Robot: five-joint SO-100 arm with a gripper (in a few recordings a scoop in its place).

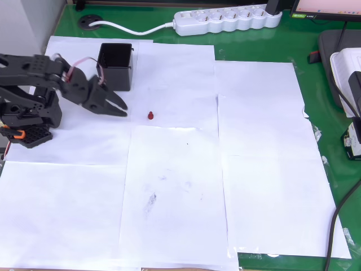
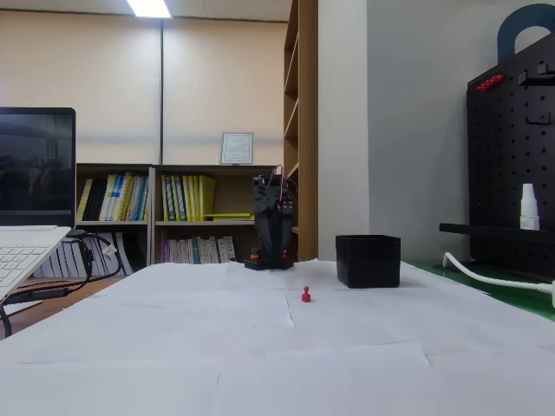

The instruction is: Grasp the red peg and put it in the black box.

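So far nothing is done: your gripper (image 1: 115, 105) hovers empty, fingers only slightly parted, just left of the red peg (image 1: 150, 116) standing on the paper, with the black box (image 1: 116, 66) empty behind it, so grasp and drop both remain.

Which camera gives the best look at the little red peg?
The fixed view: the red peg stands upright in profile on the white paper, left of the black box. In the overhead view the red peg is just a small red dot right of the gripper.
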